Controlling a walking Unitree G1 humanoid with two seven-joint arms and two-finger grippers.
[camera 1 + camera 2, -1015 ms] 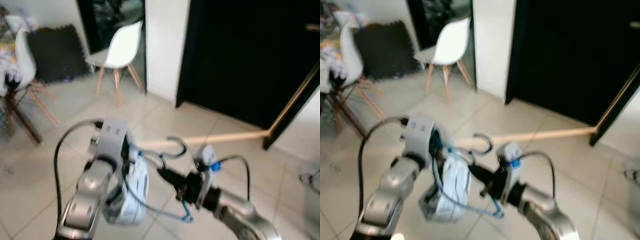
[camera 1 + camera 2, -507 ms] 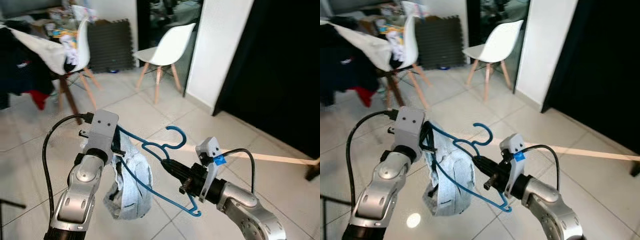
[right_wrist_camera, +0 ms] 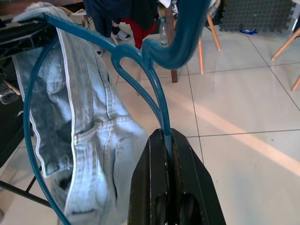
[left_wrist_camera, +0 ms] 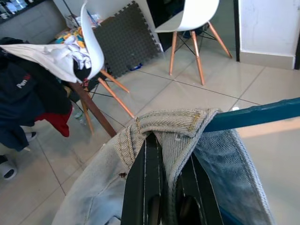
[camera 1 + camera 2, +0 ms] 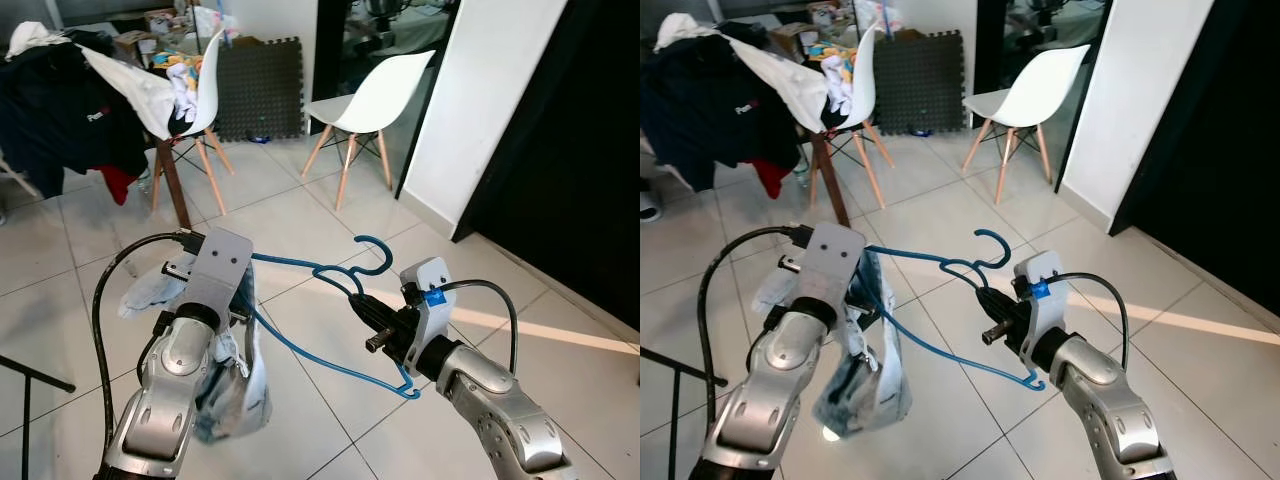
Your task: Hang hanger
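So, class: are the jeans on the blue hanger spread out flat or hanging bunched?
Bunched. The jeans droop in a crumpled bundle from one end of the blue hanger, their waistband pinched by the left hand.

Floor: pale glossy tiles w/ thin grout lines, one bright light strip running across at right. White shell chair w/ wooden legs stands near the white wall panel. Black opening just right of that panel. Dark foam mat leans upright behind, betw. the two chairs. Second white chair at left, loaded w/ clothes pile: dark garments, white cloth, red item hanging low.
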